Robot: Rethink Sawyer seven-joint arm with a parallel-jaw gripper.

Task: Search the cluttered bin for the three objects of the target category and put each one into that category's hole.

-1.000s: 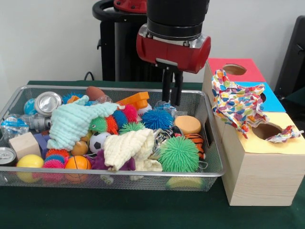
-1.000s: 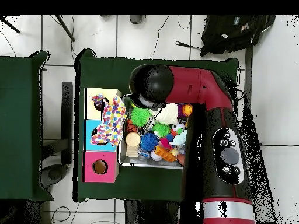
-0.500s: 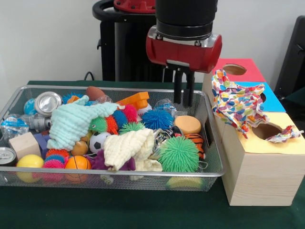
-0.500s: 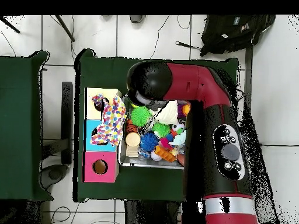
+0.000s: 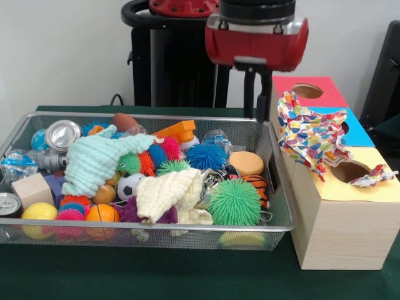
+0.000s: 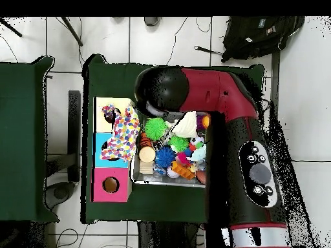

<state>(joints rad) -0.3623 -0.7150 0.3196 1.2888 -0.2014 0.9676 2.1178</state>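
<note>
Nearest the camera, the wire bin [image 5: 275,220] was stuffed with clutter: a green spiky ball [image 5: 234,201] at the front right, a cream cloth [image 5: 167,194] beside it, and a mint cloth [image 5: 97,160] farther left. Behind those sat a blue spiky ball [image 5: 206,156] and a tan disc [image 5: 246,163]. Just right of the bin was the wooden box [image 5: 340,232] with yellow, blue and red tops, a spotted cloth [image 5: 309,134] draped over it. The gripper [image 5: 257,115] hung high above the bin's near right corner, holding nothing, its fingers [image 5: 249,94] close together with a narrow gap.
</note>
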